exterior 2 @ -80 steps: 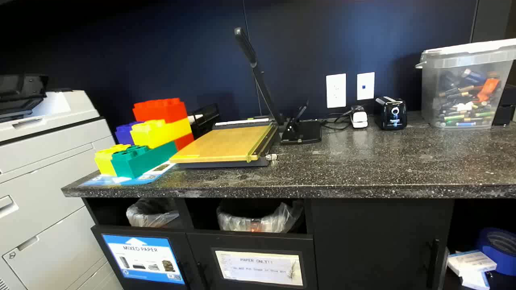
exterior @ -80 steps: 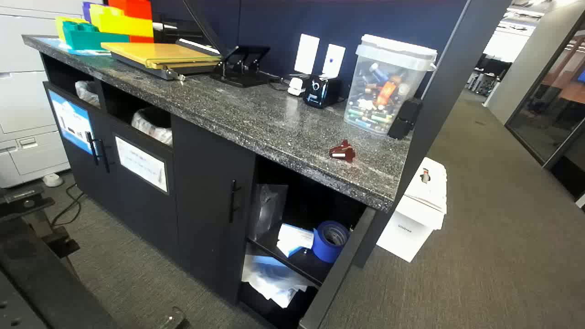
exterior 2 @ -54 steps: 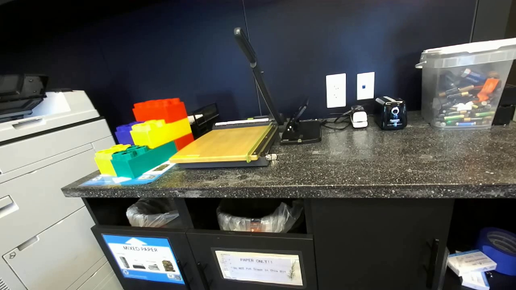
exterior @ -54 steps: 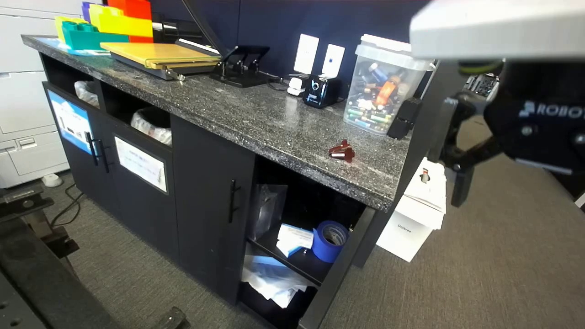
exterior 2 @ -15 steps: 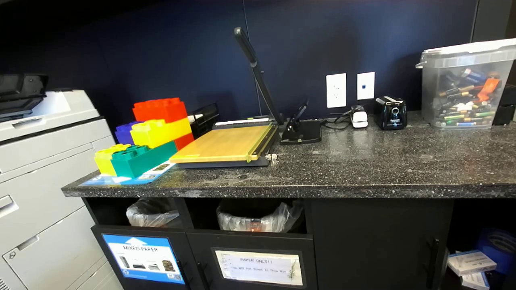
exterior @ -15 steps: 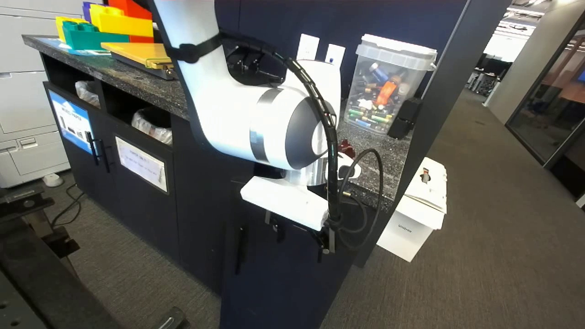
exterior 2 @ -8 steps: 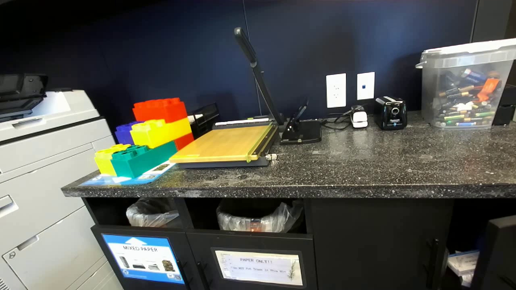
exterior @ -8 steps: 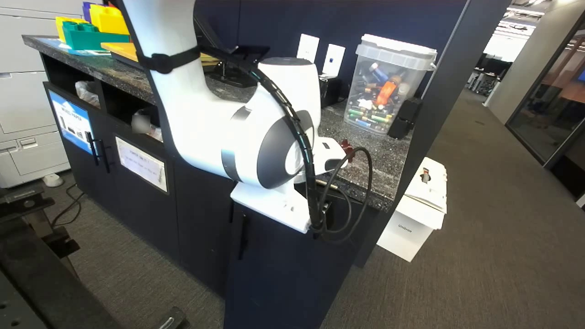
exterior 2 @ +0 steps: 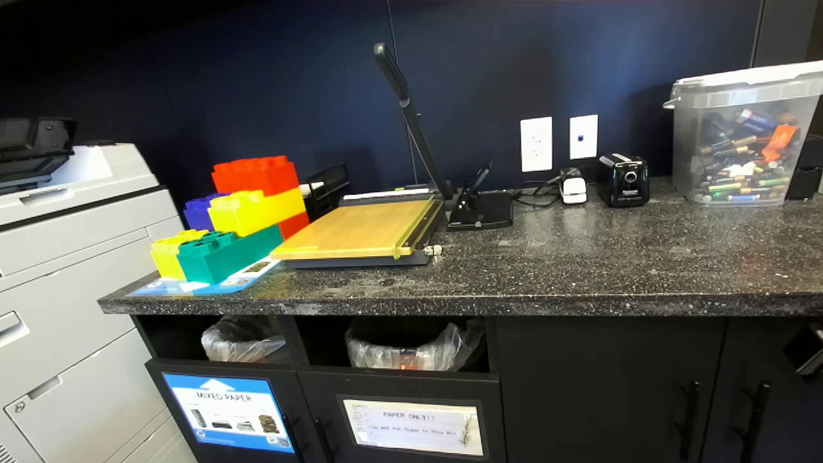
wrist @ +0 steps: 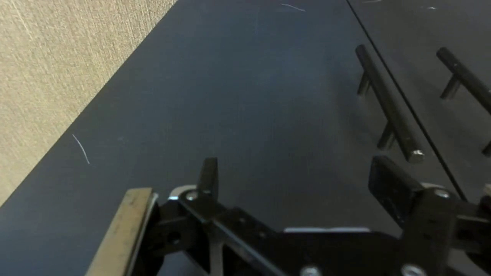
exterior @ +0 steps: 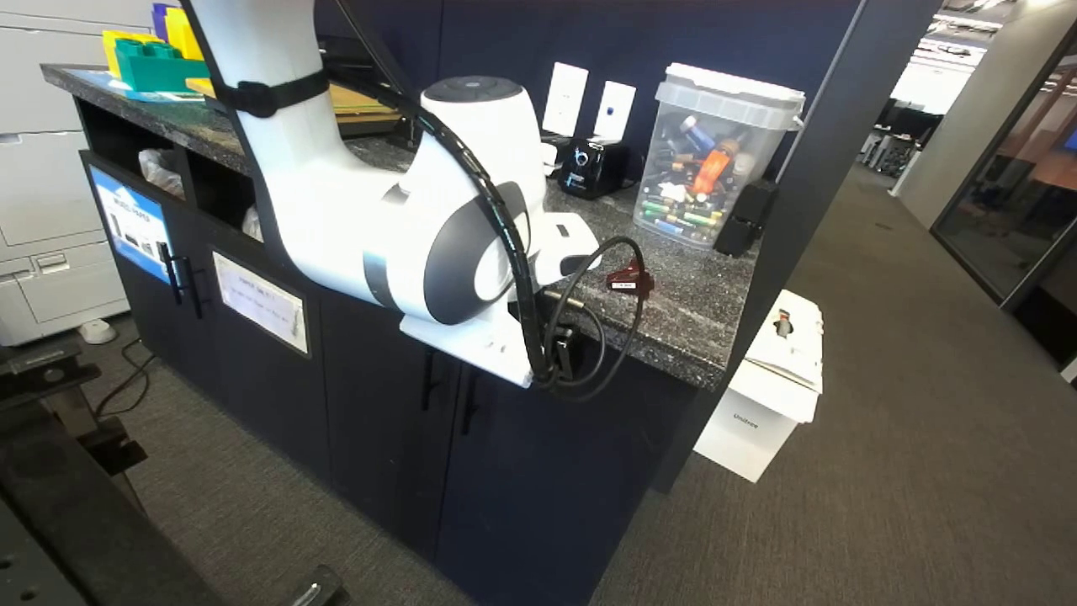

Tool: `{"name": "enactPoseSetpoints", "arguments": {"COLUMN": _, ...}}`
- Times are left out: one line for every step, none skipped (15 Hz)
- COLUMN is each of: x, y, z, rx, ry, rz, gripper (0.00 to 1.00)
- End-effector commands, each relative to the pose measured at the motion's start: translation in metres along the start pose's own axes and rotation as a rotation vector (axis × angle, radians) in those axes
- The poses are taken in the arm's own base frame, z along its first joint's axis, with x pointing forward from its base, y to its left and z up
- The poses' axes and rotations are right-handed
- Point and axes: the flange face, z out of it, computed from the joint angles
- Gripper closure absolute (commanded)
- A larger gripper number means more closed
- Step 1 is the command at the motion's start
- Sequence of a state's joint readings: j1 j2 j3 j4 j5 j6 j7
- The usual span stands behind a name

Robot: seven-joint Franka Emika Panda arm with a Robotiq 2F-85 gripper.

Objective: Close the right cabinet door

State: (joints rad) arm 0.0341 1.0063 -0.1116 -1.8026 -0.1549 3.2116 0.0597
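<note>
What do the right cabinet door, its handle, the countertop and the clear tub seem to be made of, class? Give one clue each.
Right cabinet door: perhaps laminate or painted board; flat, dark, low sheen.
Handle: likely metal, dark finish; its end glints.
Countertop: maybe polished stone or an imitation; speckled, with soft reflections.
Clear tub: probably plastic; see-through, slightly cloudy.

On the desk [exterior 2: 578, 270], in an exterior view: toy bricks [exterior 2: 238, 218] placed at nine o'clock of paper cutter [exterior 2: 353, 231]; hole punch [exterior 2: 488, 215], sharpener [exterior 2: 625, 183] and tub [exterior 2: 720, 96] ranged toward three o'clock. In an exterior view, staple remover [exterior: 621, 276] set at seven o'clock of tub. Below the desk: right cabinet door [exterior: 551, 484], flanked by neighbouring door [exterior: 383, 421] at ten o'clock; box [exterior: 745, 425] stood on floor [exterior: 883, 471] at two. In wrist view, end effector [wrist: 293, 168] held before the door, door handle [wrist: 388, 103] at two o'clock.
</note>
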Motion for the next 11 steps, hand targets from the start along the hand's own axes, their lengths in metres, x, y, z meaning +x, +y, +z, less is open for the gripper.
{"name": "enactPoseSetpoints", "arguments": {"x": -0.024, "y": 0.019, "z": -0.024, "rx": -0.044, "ry": -0.171, "rz": -0.033, "gripper": 0.0}}
{"name": "enactPoseSetpoints", "arguments": {"x": -0.04, "y": 0.029, "z": -0.037, "rx": -0.056, "ry": -0.224, "rz": -0.045, "gripper": 0.0}}
{"name": "enactPoseSetpoints", "arguments": {"x": -0.053, "y": 0.037, "z": -0.049, "rx": -0.067, "ry": -0.274, "rz": -0.058, "gripper": 0.0}}
{"name": "enactPoseSetpoints", "arguments": {"x": -0.064, "y": 0.045, "z": -0.06, "rx": -0.066, "ry": -0.324, "rz": -0.082, "gripper": 0.0}}
{"name": "enactPoseSetpoints", "arguments": {"x": -0.074, "y": 0.052, "z": -0.074, "rx": -0.062, "ry": -0.37, "rz": -0.112, "gripper": 0.0}}
{"name": "enactPoseSetpoints", "arguments": {"x": -0.081, "y": 0.06, "z": -0.089, "rx": -0.04, "ry": -0.404, "rz": -0.16, "gripper": 0.0}}
{"name": "enactPoseSetpoints", "arguments": {"x": -0.087, "y": 0.067, "z": -0.104, "rx": -0.02, "ry": -0.432, "rz": -0.204, "gripper": 0.0}}
{"name": "enactPoseSetpoints", "arguments": {"x": -0.073, "y": 0.06, "z": -0.061, "rx": -0.059, "ry": -0.378, "rz": -0.134, "gripper": 0.0}}
{"name": "enactPoseSetpoints", "arguments": {"x": -0.079, "y": 0.065, "z": -0.076, "rx": -0.049, "ry": -0.403, "rz": -0.159, "gripper": 0.0}}
{"name": "enactPoseSetpoints", "arguments": {"x": -0.082, "y": 0.069, "z": -0.088, "rx": -0.042, "ry": -0.414, "rz": -0.17, "gripper": 0.0}}
{"name": "enactPoseSetpoints", "arguments": {"x": -0.083, "y": 0.072, "z": -0.095, "rx": -0.038, "ry": -0.416, "rz": -0.178, "gripper": 0.0}}
